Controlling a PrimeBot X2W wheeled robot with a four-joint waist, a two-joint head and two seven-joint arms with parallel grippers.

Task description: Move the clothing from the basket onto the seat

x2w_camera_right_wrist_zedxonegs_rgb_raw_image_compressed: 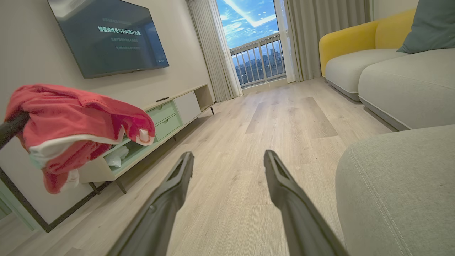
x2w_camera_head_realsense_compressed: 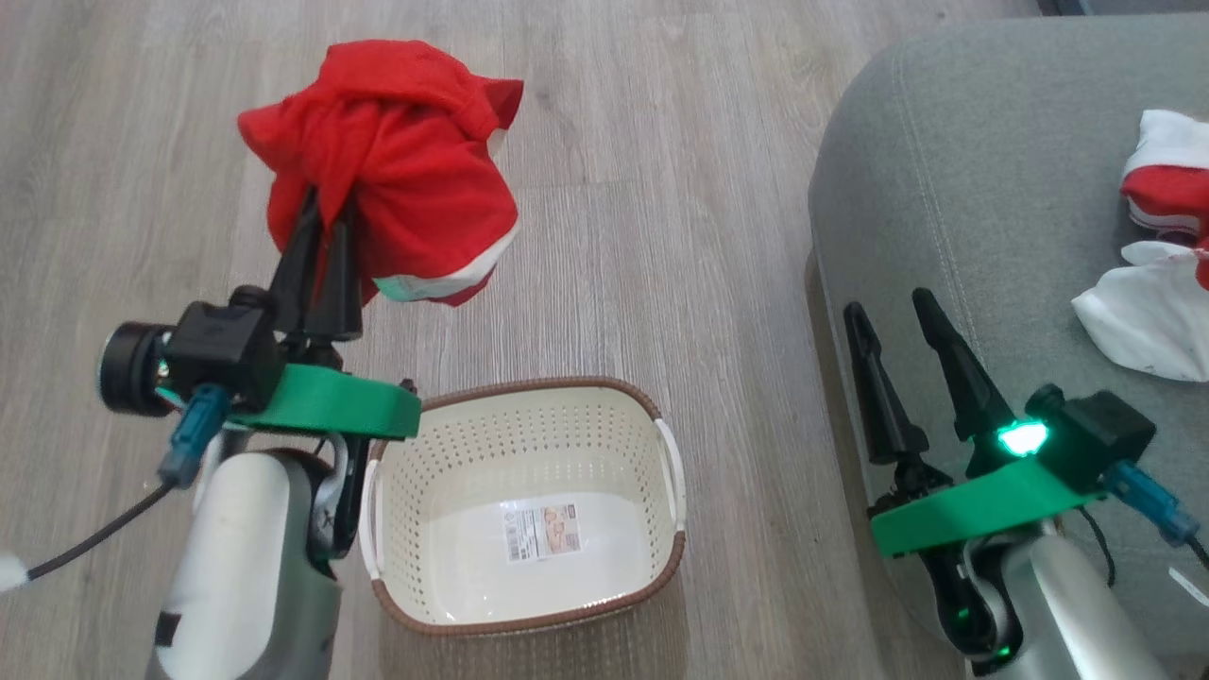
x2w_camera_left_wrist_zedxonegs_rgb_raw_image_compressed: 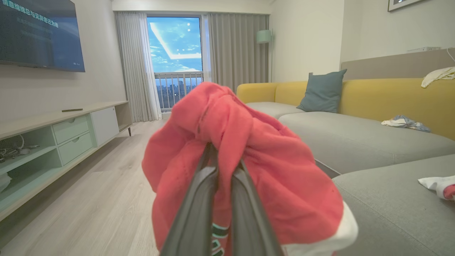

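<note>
So the soft red garment (x2w_camera_head_realsense_compressed: pixel 387 161) is clamped by the left gripper (x2w_camera_head_realsense_compressed: pixel 326 227), held clear of the cream plastic basket (x2w_camera_head_realsense_compressed: pixel 529 387); right gripper (x2w_camera_head_realsense_compressed: pixel 888 304) is splayed, empty.

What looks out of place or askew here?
One red garment hangs bunched from the left gripper over the floor, outside the basket. A second garment lies rumpled on the seat. Nothing looks damaged.
</note>
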